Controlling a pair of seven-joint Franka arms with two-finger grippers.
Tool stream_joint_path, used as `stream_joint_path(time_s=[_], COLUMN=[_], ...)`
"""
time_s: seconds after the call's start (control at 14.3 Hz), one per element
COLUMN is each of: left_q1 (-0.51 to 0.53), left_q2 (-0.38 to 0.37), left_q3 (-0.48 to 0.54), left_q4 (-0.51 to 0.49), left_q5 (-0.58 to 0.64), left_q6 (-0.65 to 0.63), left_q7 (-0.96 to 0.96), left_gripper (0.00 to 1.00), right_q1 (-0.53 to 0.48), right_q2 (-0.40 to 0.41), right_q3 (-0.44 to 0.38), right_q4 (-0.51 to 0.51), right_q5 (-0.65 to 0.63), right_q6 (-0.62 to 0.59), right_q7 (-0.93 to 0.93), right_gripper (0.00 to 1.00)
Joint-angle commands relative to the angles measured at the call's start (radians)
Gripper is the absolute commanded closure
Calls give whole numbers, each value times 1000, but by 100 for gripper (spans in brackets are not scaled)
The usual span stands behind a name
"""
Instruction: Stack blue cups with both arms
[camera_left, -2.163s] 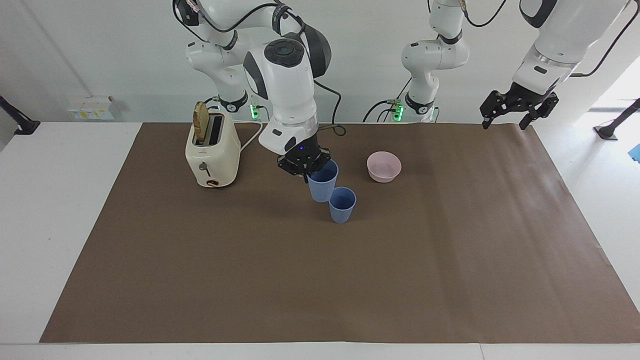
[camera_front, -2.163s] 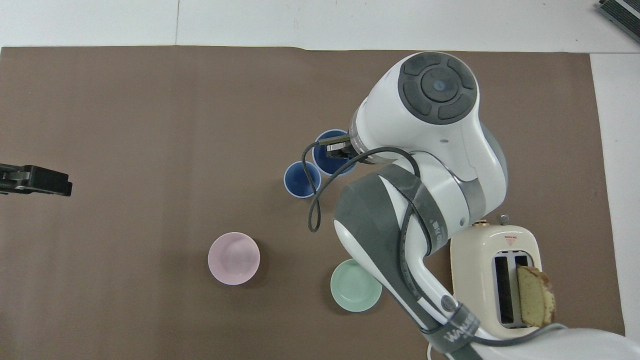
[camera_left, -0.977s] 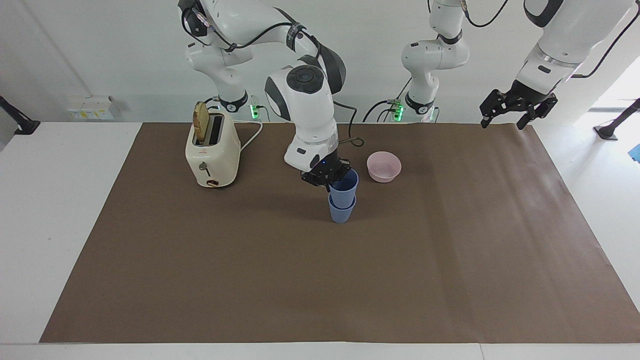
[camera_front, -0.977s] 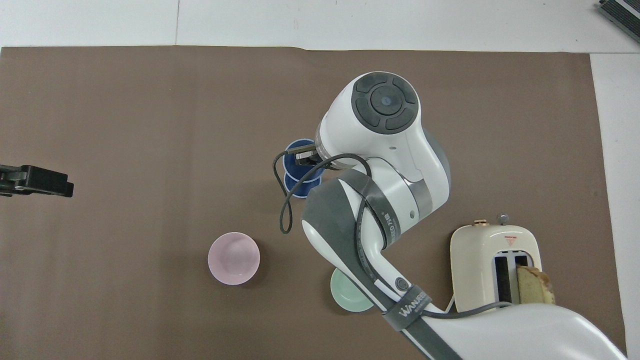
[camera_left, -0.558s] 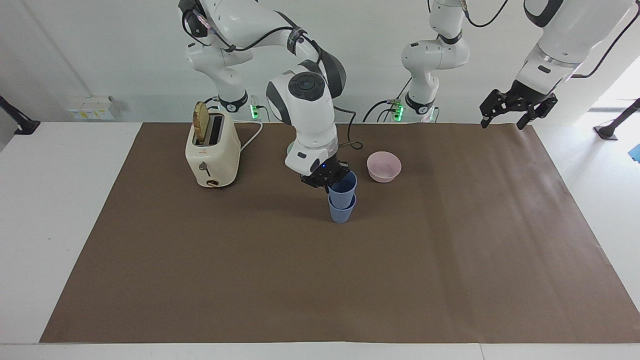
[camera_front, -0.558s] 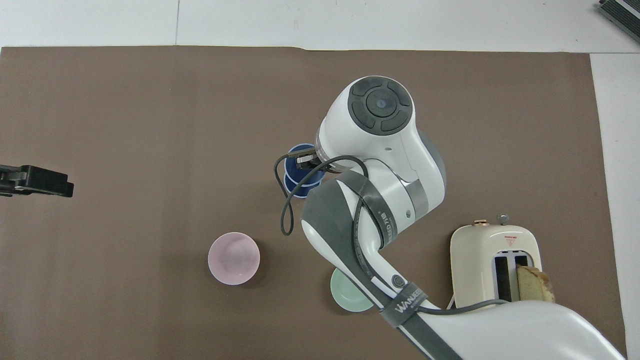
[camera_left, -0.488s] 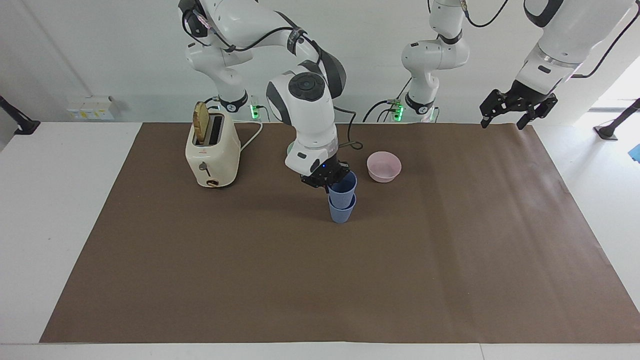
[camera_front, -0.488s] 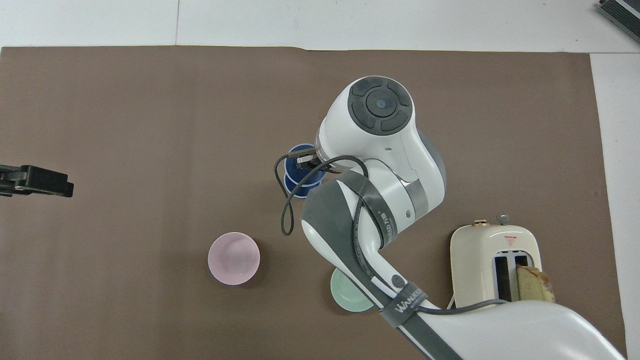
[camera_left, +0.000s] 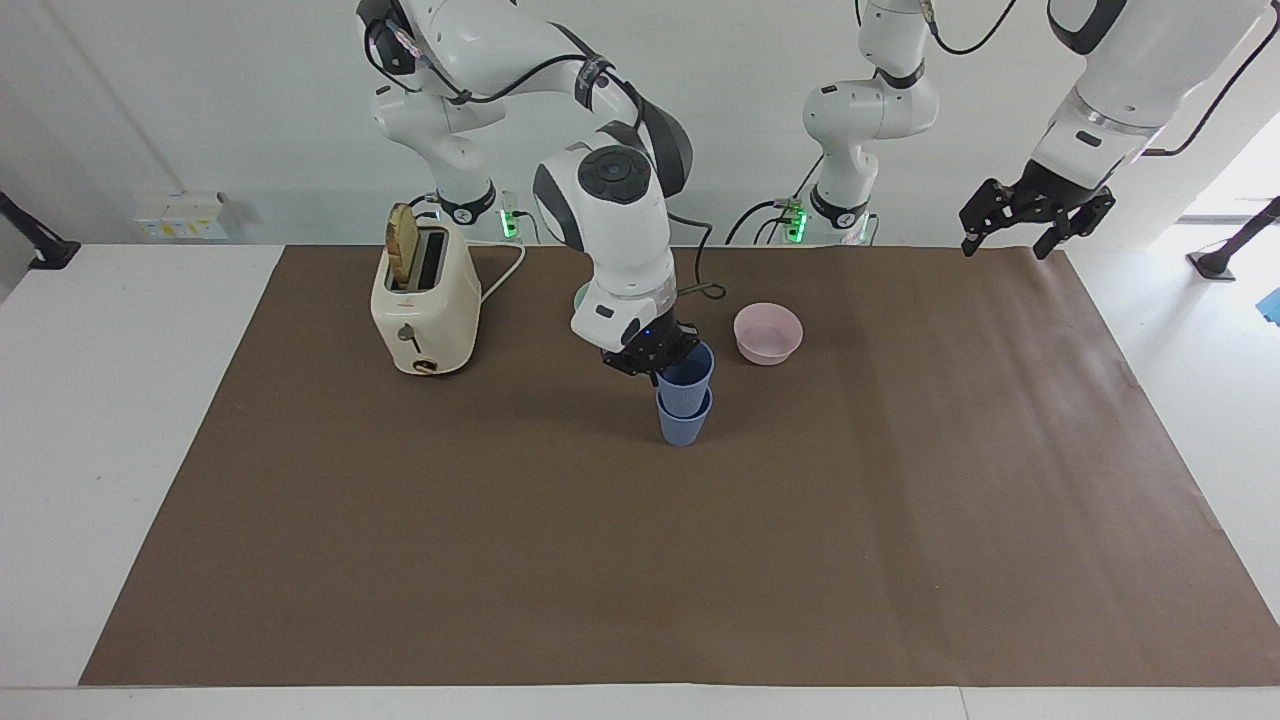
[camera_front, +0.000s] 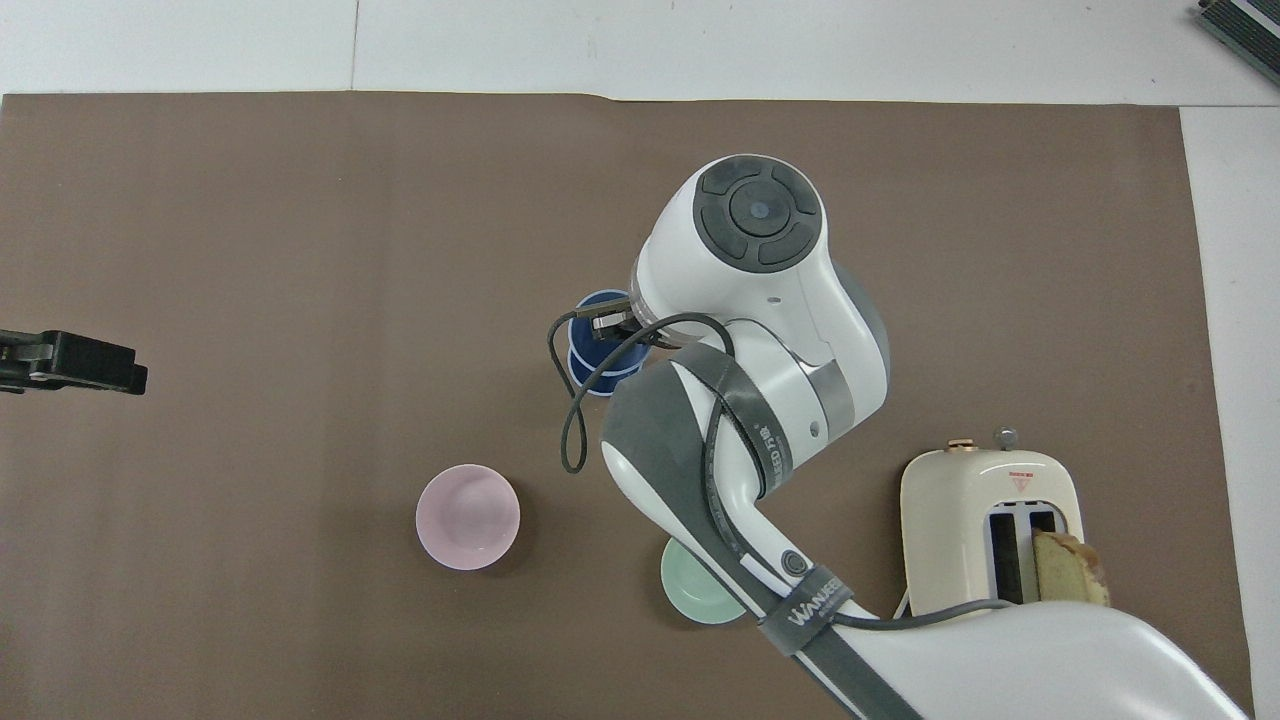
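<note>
Blue cups (camera_left: 685, 400), matte and tapered, one held over the other

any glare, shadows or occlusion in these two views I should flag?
Facing view: bright blown-out patch at the frame's edge past the left gripper; soft shadow on the brown mat beside the blue cups. Overhead view: even light, no glare; the right arm hides the right gripper, part of the cups and part of the green bowl.
</note>
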Motion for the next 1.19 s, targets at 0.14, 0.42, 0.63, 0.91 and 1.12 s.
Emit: stream_joint_path(time_s=[0.14,0.42,0.63,0.91,1.12], left_q1=[11,11,12,11,11], left_q2=[-12,-12,-12,-12,-12], left_q3=[-3,-1,-3,-3,-3], left_q4=[-6,-6,-4,-6,-6], left_q5=[-11,-13,-13,-13,-11], left_q6=[-14,-14,-14,-14,-14], left_q7=[14,14,14,14,14], left_gripper=[0,0,0,0,0], right_q1=[-4,-1,-1,-1,1], right_q2=[-4,10,15,27,27], right_q3=[5,5,5,5,5], right_q4=[-29,-54,-71,-77,-76], right_q5=[7,6,4,4,3], right_q6=[17,51,80,103,108], right_q7=[5,2,1,4,4], right_gripper=[100,100,100,75,38])
